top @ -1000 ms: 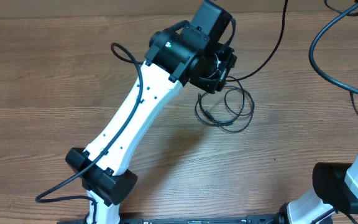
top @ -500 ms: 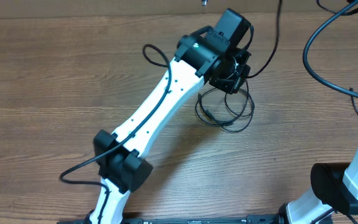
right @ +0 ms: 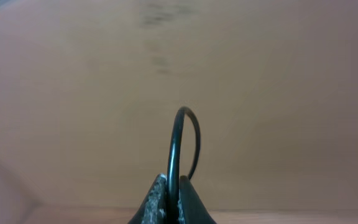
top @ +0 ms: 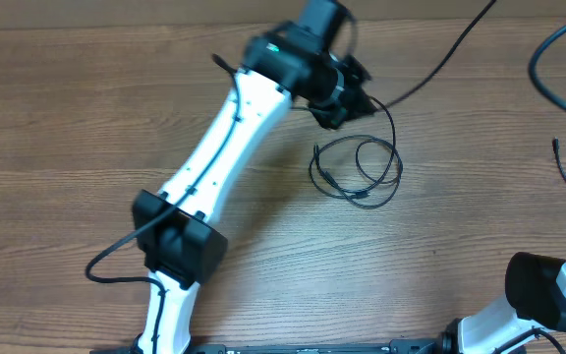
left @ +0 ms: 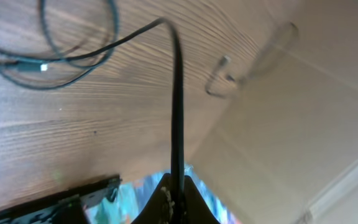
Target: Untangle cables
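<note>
1. Near edge, overhead view: the left arm point(top: 190, 211) has its black elbow joint at the bottom left. The lower part of the right arm point(top: 548, 300) sits in the bottom-right corner, and its gripper is out of that frame.
2. The left arm runs diagonally up and right across the wooden table point(top: 67, 147).
3. The cable tangle point(top: 357, 172) is a few thin black loops lying flat on the wood at mid-table. It sits just right of the left arm's forearm, apart from it.
4. The left gripper point(top: 347, 98) is just beyond the tangle and motion-blurred in the overhead view.
5. Left wrist view: the fingers point(left: 166, 202) are closed tight on the held strand point(left: 176, 112). The strand runs straight out from the jaws, then bends over toward the tangle on the table.
6. Right wrist view: the right gripper point(right: 169, 199) is pinched closed on the cable loop point(right: 180, 140), which arches just above the fingertips. The background is a tan blur, so its place over the table can't be told.
7. A black cord point(top: 440, 54) leads from beside the left gripper to the far edge. It appears to curve down into the tangle.
8. Far right: a blurred dark cable point(top: 556, 74), and below it a loose plug end point(top: 556, 146) near the table's edge.
9. Cardboard wall point(left: 303, 124) stands beyond the table.
</note>
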`<action>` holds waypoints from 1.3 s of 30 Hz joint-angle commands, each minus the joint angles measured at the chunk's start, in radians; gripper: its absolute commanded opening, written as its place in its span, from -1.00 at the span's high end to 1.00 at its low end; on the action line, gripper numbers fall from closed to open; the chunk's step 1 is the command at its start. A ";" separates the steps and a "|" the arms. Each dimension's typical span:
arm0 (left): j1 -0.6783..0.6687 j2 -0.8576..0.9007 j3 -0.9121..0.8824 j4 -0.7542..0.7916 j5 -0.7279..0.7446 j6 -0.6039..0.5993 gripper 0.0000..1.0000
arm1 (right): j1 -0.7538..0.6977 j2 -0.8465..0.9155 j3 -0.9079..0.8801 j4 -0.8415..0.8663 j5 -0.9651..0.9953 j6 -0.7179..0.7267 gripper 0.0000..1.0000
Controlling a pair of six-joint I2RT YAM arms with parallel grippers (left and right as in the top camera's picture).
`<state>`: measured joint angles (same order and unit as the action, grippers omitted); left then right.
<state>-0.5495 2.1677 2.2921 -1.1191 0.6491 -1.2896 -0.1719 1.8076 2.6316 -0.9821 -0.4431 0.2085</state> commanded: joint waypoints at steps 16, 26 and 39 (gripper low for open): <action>0.347 -0.407 0.057 0.237 0.467 0.392 0.92 | 0.055 0.010 -0.676 0.035 -0.445 -0.307 0.76; 0.354 -0.407 0.082 0.476 0.528 0.233 0.92 | 0.271 0.013 -0.800 0.042 -0.684 -0.760 0.24; 0.414 -0.406 0.082 0.523 0.552 0.215 0.92 | 0.339 0.013 -0.800 0.053 -0.731 -0.846 -0.53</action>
<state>-0.1356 1.7634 2.3627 -0.6014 1.1805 -1.0676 0.1707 1.8236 1.8362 -0.9421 -1.1267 -0.5846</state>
